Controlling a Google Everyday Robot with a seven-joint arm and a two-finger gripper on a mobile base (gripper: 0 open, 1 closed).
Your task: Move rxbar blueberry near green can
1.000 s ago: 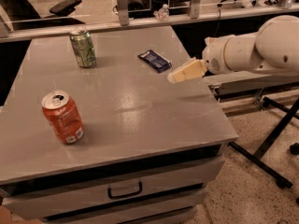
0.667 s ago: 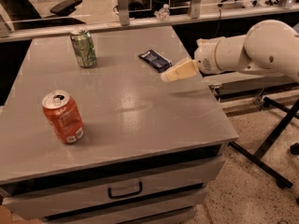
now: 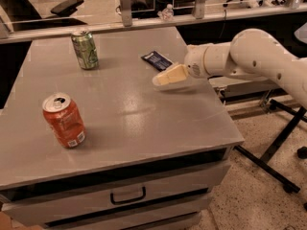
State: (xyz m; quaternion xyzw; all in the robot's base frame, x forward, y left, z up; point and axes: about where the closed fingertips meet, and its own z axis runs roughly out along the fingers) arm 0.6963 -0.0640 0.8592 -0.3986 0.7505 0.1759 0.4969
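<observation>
Gripper [image 3: 159, 80] moved left, now nearer rxbar blueberry [image 3: 157, 60]

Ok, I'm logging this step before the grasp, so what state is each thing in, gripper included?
rxbar blueberry: lying flat on the table, unheld, apart from the green can.
green can: upright, far left of the table.
orange can: upright, near left.
gripper: low over the table, beside the bar, holding nothing.
drawer: closed.
</observation>
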